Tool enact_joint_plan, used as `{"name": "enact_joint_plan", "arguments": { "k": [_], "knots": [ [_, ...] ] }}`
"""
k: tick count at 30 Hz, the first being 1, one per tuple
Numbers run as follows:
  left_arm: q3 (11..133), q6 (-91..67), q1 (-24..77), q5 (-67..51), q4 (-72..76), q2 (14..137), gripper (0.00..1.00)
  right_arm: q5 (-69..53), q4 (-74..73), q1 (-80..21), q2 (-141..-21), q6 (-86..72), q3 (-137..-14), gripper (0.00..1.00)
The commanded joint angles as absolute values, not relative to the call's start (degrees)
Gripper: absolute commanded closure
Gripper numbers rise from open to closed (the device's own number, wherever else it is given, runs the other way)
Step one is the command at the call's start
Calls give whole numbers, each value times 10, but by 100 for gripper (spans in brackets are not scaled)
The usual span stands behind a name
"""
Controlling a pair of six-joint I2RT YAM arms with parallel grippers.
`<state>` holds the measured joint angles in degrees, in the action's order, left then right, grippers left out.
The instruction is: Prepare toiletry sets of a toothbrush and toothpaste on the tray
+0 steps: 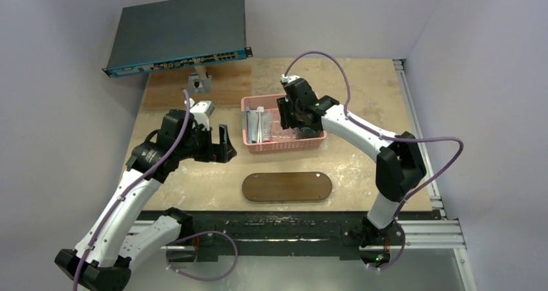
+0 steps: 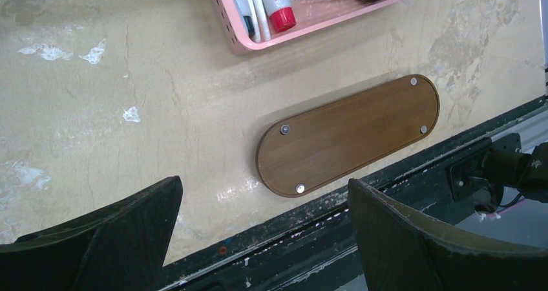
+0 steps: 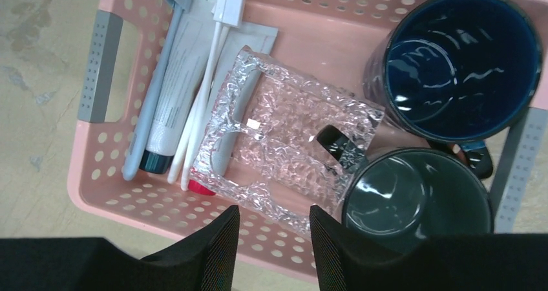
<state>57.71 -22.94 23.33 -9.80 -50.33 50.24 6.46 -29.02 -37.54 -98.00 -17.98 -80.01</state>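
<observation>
Our left gripper [image 2: 263, 200] hangs wide open and empty near the table edge, with the smooth brown oblong tray [image 2: 349, 142] bare ahead of it. The toothbrushes [image 3: 200, 110] and tubes [image 3: 171, 87] lie packed together at the left end of the pink perforated basket [image 3: 116, 194], partly under crinkled clear plastic [image 3: 284, 149]. Our right gripper [image 3: 273, 226], narrowly parted and holding nothing, hovers above. We judge the slim brushes may slip, or the film may snag.

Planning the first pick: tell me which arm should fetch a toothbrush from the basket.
Right. The right gripper hangs open above the pink basket, with a white toothbrush lying below it. The left gripper is off to the basket's side.
</observation>
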Motion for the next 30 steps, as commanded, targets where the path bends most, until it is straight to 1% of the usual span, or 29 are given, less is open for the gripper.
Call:
{"name": "enact_joint_plan", "arguments": {
  "k": [1,14,30],
  "knots": [
    [577,-222,235,-100,-492,497,0,74,-279,-391,-1002,-216,-834,54],
    [578,-224,235,-111,-490,486,0,142,-276,-399,-1042,-312,-849,54],
    [577,-223,235,-125,-488,479,0,167,-301,-413,-1082,-341,-879,60]
  ]
}}
